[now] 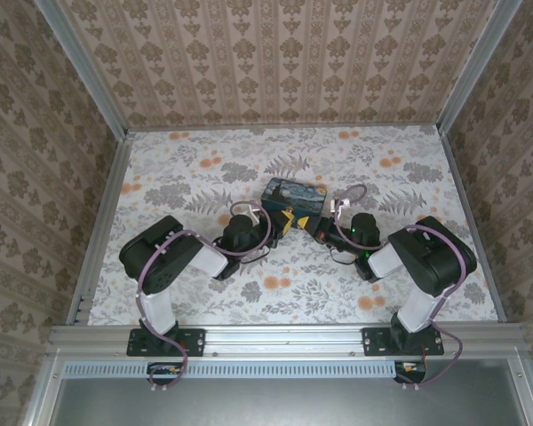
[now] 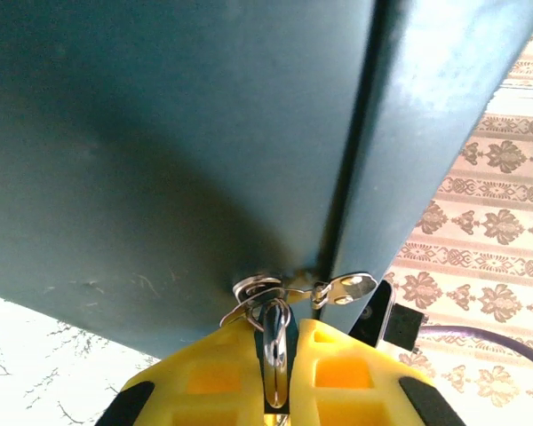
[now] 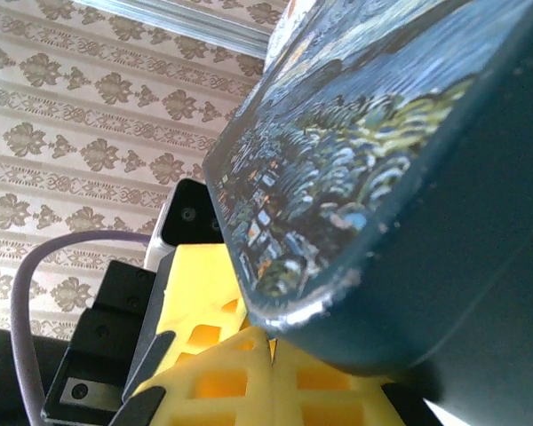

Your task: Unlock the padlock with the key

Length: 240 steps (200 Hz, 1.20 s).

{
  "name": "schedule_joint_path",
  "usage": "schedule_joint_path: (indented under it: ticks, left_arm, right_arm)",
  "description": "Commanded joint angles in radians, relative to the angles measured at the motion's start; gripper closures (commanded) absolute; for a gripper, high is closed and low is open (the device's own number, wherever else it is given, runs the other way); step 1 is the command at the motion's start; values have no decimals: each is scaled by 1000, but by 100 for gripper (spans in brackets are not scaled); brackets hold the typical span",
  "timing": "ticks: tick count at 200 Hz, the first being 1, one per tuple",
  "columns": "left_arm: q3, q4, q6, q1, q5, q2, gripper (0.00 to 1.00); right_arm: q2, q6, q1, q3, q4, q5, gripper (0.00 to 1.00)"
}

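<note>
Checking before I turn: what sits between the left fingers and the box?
Left wrist view: a padlock, pinched by the left gripper, reaches the box edge, a ring and the box's metal latch beside it.

No writing, label, brand, number or sign can be read anywhere; the box at the middle of the top view bears a swirly painted print without letters, the walls a repeating ornament, the table flowers
</note>
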Motion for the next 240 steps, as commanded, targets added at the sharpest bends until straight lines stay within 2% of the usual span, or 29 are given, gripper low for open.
schedule_joint_path:
  ticks: [1,57,85,125,165,240]
  left_arm:
    - [21,105,-32,-28,107,-82,100]
    - [27,105,-35,-31,121,-89,100]
    - [24,105,-25,-30,132,-95,100]
    - [29,105,-28,-31,145,-69,100]
    - [36,105,-27,-31,171,-63,100]
    - [41,104,-20,-33,216,-67,100]
  right_arm:
    - [35,-47,-26,27,16,-13,100]
    - [92,-20,-37,68,12,-44,100]
    - [126,68,-34,100,28,-70,100]
    - [70,144,-31,158,9,-125,100]
    - [68,57,-69,210,-167,-197,100]
    - [160,26,-137,251,-184,-292,100]
